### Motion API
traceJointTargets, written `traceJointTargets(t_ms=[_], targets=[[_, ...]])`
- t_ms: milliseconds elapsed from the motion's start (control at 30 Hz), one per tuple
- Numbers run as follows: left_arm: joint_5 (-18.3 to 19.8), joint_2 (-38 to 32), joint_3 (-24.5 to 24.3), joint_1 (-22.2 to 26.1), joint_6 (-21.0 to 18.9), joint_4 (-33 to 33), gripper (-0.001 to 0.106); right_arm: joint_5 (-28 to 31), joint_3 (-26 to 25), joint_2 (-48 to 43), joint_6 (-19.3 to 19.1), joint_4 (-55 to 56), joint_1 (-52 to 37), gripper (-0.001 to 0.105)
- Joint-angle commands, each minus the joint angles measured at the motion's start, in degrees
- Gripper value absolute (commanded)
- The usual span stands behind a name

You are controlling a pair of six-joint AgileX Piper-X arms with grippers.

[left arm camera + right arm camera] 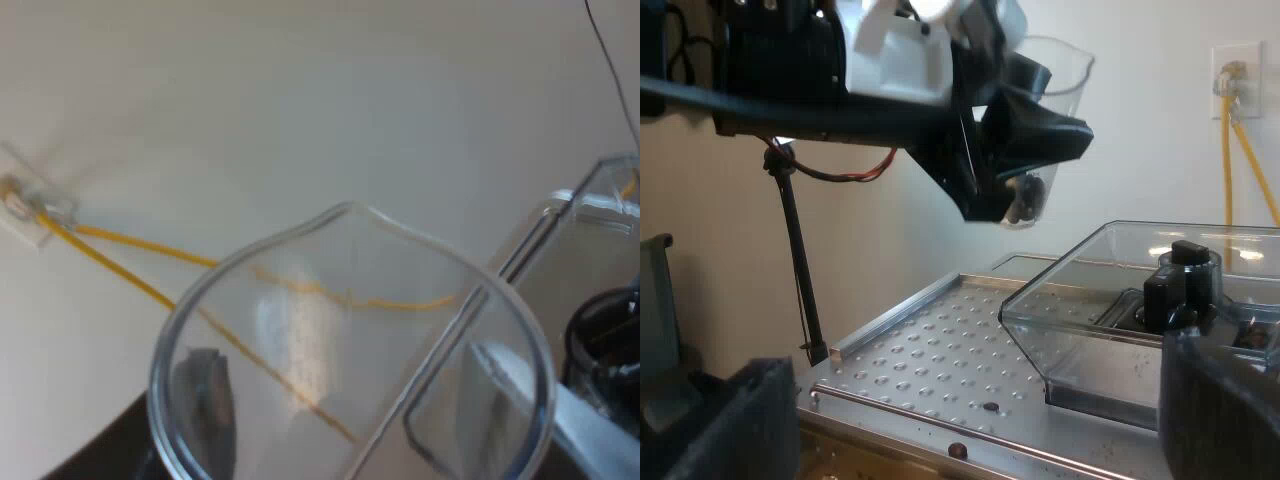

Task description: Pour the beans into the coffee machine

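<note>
The espresso machine [930, 360] is showing its dimpled metal top plate. The clear bean hopper [1110, 300] is sitting on that plate.

The right pincer [980, 400] is hovering low, level with the top plate and facing the hopper. Its two fingers are spread wide and are gripping nothing. One finger [1220, 400] is lying close to the hopper's near corner.

The left pincer [350, 400] is hanging in the air above the top plate, near the hopper and apart from it. It is pinching the measuring glass [1055, 75], with a finger [205, 400] pressing on each side of the wall. The glass is being held nearly upright, well above the plate, with its spout pointing towards the hopper.

A wall socket [1237, 70] with a yellow cable [1230, 170] is hanging on the wall behind the hopper.

A black knob [1185, 275] is standing inside the hopper. A few dark rounded pieces [1020, 205], which look like beans, are resting at the base of the glass.
</note>
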Motion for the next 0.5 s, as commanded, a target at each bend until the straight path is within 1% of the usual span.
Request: traceJointTargets(t_ms=[33, 67, 100, 167, 233, 300, 367, 400, 467, 500], targets=[[-1.0, -0.1, -0.4, -0.2, 6.4, -1.4, 0.037, 0.1, -0.7, -0.2, -0.6, -0.4, 0.2, 0.079], [-1.0, -0.1, -0.5, -0.2, 9.3, -1.4, 0.037, 0.1, -0.7, -0.2, -0.6, -0.4, 0.2, 0.079], [-1.0, -0.1, -0.5, -0.2, 10.2, -1.4, 0.037, 0.1, -0.7, -0.2, -0.6, -0.4, 0.2, 0.079], [-1.0, -0.1, -0.5, -0.2, 14.1, -1.4, 0.037, 0.1, -0.7, -0.2, -0.6, -0.4, 0.2, 0.079], [-0.7, -0.1, -0.5, -0.2, 15.7, -1.3, 0.037, 0.1, -0.7, -0.2, -0.6, -0.4, 0.2, 0.079], [0.5, -0.1, -0.5, -0.2, 18.3, -1.2, 0.037, 0.0, -0.7, -0.2, -0.3, -0.4, 0.2, 0.079], [1.7, -0.1, -0.5, -0.2, 24.0, -1.3, 0.037, -0.1, -0.7, -0.2, 0.0, -0.4, 0.2, 0.079], [2.1, -0.1, -0.5, -0.2, 25.0, -1.3, 0.037, -0.1, -0.7, -0.2, 0.0, -0.4, 0.2, 0.079], [2.7, -0.1, -0.5, -0.2, 30.8, -1.3, 0.037, -0.1, -0.7, -0.2, 0.0, -0.4, 0.2, 0.079], [2.6, -0.1, -0.5, -0.2, 32.3, -1.3, 0.037, -0.1, -0.7, -0.2, 0.0, -0.4, 0.2, 0.079]])
